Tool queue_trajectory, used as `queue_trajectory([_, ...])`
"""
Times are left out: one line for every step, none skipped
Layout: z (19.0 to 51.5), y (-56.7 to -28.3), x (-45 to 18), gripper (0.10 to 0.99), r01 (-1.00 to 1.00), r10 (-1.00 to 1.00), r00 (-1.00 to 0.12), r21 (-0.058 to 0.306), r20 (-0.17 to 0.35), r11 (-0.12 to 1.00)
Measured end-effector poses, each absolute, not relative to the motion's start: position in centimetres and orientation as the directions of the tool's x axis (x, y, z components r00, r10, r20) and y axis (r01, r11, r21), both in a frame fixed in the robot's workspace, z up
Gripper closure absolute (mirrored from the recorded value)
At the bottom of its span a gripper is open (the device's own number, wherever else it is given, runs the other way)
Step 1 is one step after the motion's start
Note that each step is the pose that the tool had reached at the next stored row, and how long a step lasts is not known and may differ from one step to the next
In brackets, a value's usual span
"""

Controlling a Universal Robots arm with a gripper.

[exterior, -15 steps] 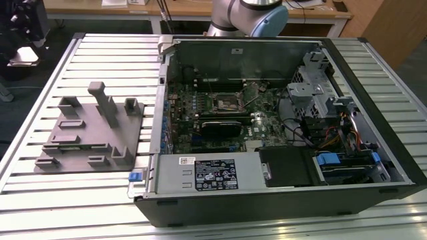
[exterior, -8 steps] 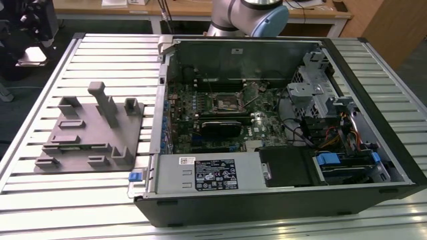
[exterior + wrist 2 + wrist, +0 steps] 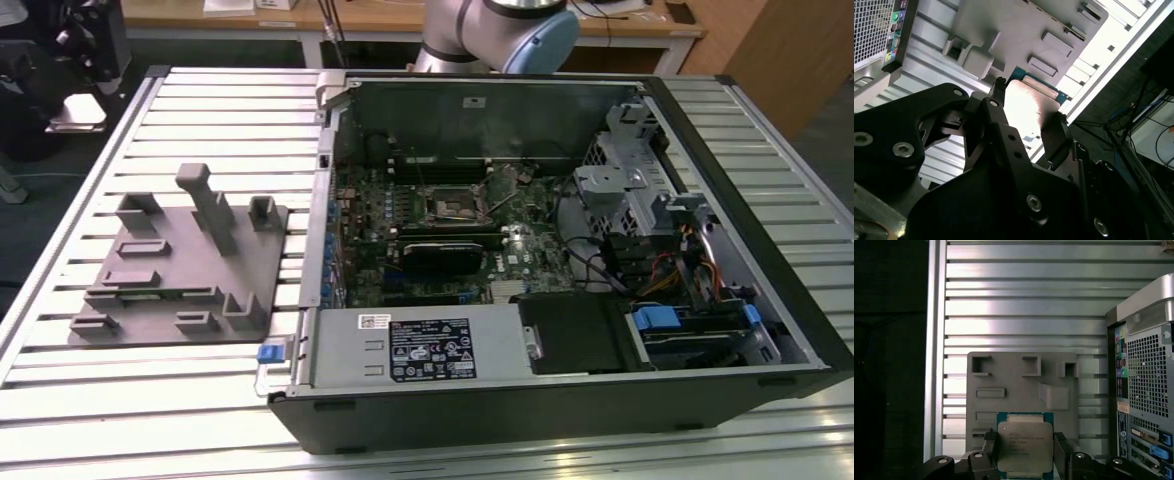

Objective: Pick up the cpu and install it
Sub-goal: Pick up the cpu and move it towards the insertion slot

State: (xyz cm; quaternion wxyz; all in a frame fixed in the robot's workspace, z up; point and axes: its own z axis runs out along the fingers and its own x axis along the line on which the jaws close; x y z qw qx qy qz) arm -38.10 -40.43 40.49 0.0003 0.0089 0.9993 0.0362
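gripper (image 3: 1025,452) has its fingers clamped on the cpu (image 3: 1024,440) by two opposite edges, held over the grey fixture plate (image 3: 1019,390), computer case (image 3: 1146,405) beside that plate.

The black gripper (image 3: 1025,440) frames the cpu (image 3: 1024,447), whose top is silvery-white with faint dark print and whose rim is green, more teal in the second wrist view. Beyond the gripper lie a plain matt grey fixture plate (image 3: 1019,385) and the silver table (image 3: 1024,305), striped with parallel ribs of light and shadow. To one side of the gripper, the computer case (image 3: 1146,375) is pale grey with a fine dotted mesh and green and blue ports (image 3: 1124,372).
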Motion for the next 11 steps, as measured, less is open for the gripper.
queue_trajectory([40.5, -40.4, -37.9, 0.549, 0.018, 0.018, -1.0, 0.072, 0.0, 0.997])
queue_trajectory([40.5, -40.4, -37.8, 0.549, 0.018, 0.018, -1.0, 0.072, 0.0, 0.997])
queue_trajectory([40.5, -40.4, -37.6, 0.549, 0.018, 0.018, -1.0, 0.072, 0.0, 0.997])
queue_trajectory([40.5, -40.4, -37.4, 0.549, 0.018, 0.018, -1.0, 0.072, 0.0, 0.997])
queue_trajectory([40.5, -40.4, -37.2, 0.549, 0.018, 0.018, -1.0, 0.072, 0.0, 0.997])
queue_trajectory([40.5, -40.4, -37.0, 0.549, 0.018, 0.018, -1.0, 0.072, 0.0, 0.997])
queue_trajectory([40.5, -40.4, -36.8, 0.549, 0.018, 0.018, -1.0, 0.072, 0.0, 0.997])
queue_trajectory([40.5, -40.4, -36.7, 0.549, 0.018, 0.018, -1.0, 0.072, 0.0, 0.997])
queue_trajectory([40.5, -40.4, -36.5, 0.549, 0.018, 0.018, -1.0, 0.072, 0.0, 0.997])
queue_trajectory([40.5, -40.4, -36.3, 0.549, 0.018, 0.018, -1.0, 0.072, 0.0, 0.997])
queue_trajectory([40.5, -40.4, -36.1, 0.549, 0.018, 0.018, -1.0, 0.072, 0.0, 0.997])
